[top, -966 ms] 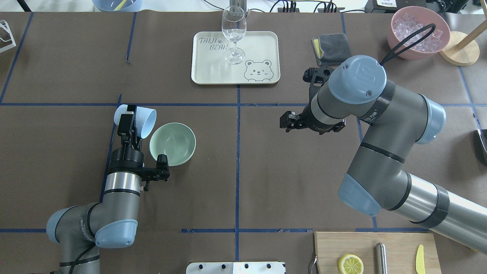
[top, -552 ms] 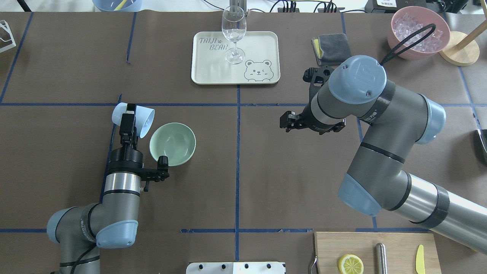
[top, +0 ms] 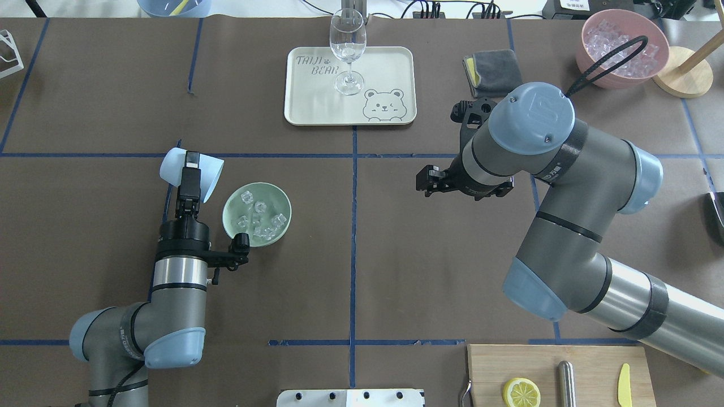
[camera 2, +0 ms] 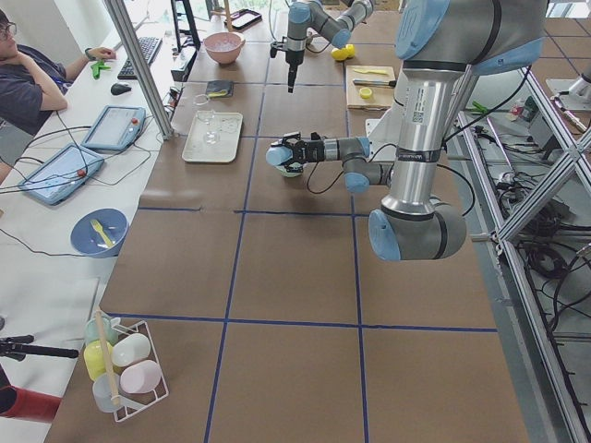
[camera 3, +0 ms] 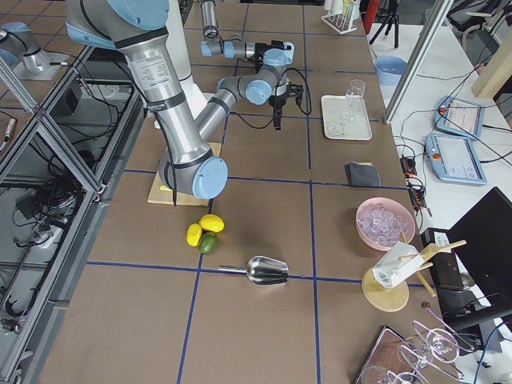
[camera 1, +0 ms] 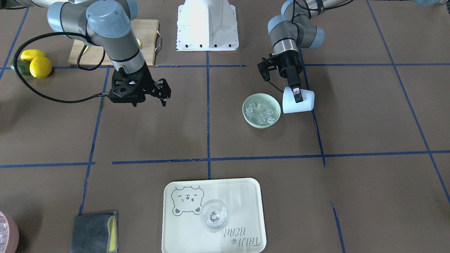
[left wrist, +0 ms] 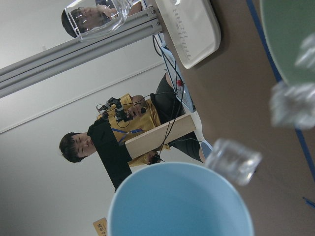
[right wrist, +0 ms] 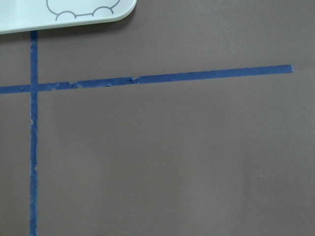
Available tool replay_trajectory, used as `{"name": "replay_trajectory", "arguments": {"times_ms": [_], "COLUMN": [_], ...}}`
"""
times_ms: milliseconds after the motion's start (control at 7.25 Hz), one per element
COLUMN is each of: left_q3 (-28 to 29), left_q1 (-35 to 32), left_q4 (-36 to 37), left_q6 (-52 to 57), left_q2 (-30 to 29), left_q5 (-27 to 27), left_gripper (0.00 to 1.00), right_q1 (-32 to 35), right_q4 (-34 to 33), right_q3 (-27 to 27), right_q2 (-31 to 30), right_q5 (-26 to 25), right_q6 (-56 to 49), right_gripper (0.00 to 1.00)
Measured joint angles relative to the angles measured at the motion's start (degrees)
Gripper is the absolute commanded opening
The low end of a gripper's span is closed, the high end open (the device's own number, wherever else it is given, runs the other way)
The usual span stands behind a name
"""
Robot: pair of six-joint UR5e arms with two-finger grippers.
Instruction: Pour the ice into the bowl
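The pale mint-green bowl [top: 229,221] stands left of the table's middle and holds several clear ice cubes [top: 257,217]. It also shows in the front view [camera 1: 244,109] with the ice [camera 1: 262,111] inside. My left gripper [top: 190,174] is shut on a light blue cup [top: 209,176]. It holds the cup on its side just left of the bowl, mouth toward it. In the left wrist view the cup's rim [left wrist: 179,169] fills the bottom, ice cubes [left wrist: 231,160] hang blurred beyond it, and the bowl [left wrist: 290,34] is at top right. My right gripper [camera 1: 123,90] points down over bare table; its fingers are open.
A cream tray [top: 390,62] with a wine glass [top: 347,45] stands at the back centre. A grey cloth [top: 493,72] and a pink bowl of ice [top: 591,62] are at the back right. A cutting board [top: 594,362] with a lemon half lies at the front right.
My left gripper has tipped the cup a little further beside the bowl. The bowl was empty before and now holds ice cubes. The right arm has not moved.
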Motion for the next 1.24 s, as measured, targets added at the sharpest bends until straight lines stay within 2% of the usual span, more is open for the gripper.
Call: {"name": "replay_trajectory", "arguments": {"times_ms": [690,1241], "left_q3": [-0.73,0.07], "left_q1": [0.09,0.17], "left_q4": [-1.02,-10.96], "left_q6": [1.06,0.46], "left_q2": [-0.04,2.58], "left_q5": [0.55,1.39], "left_gripper": [0.0,0.0], "right_q1": [0.14,0.14], "right_q4": [0.05,0.05], "right_q3": [0.01,0.31], "right_q2": [0.0,0.14], "right_q5": [0.43,0.47], "right_q6": [0.09,0.21], "right_gripper": [1.0,1.0]}}
